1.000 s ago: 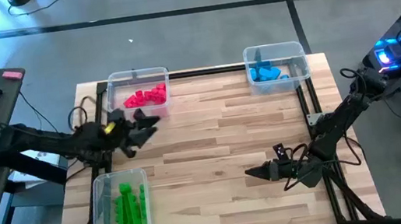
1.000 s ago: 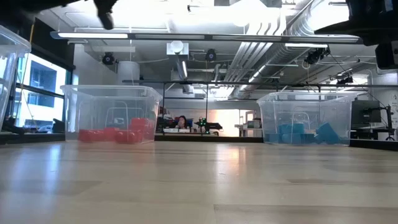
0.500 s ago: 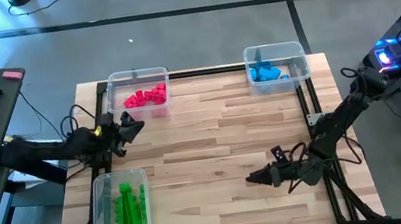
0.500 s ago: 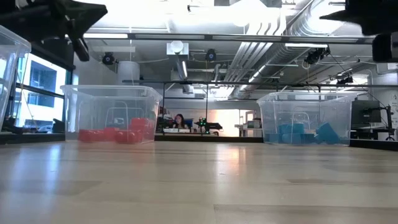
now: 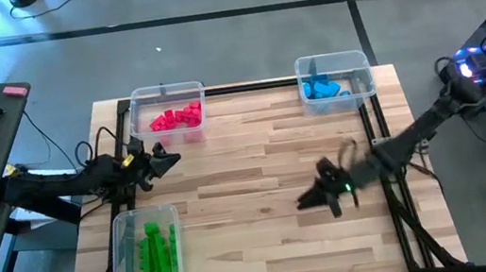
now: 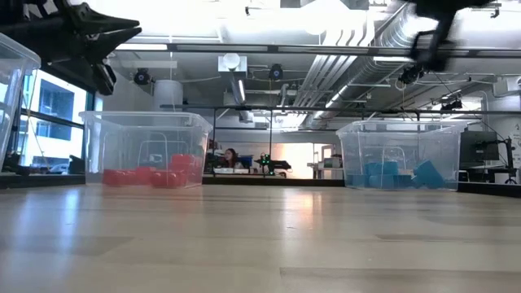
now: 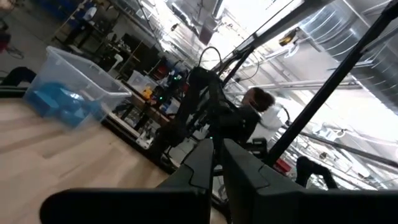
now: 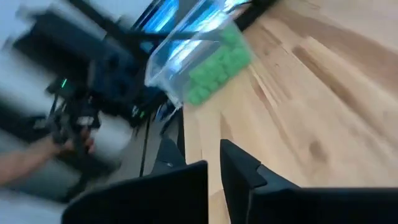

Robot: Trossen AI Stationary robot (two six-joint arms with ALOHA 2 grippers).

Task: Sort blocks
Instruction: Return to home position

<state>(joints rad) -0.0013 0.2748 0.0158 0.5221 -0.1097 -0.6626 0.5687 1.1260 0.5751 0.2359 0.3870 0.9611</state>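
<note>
Left pincer (image 5: 168,159) closed, empty, near the bin (image 5: 163,91) of red blocks (image 5: 176,118); right pincer (image 5: 312,199) closed over the table (image 5: 248,173)

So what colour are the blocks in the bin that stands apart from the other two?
Green: the green blocks show best in the high view.

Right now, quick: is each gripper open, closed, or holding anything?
Left gripper: closed, holding nothing.
Right gripper: closed, holding nothing.
</note>
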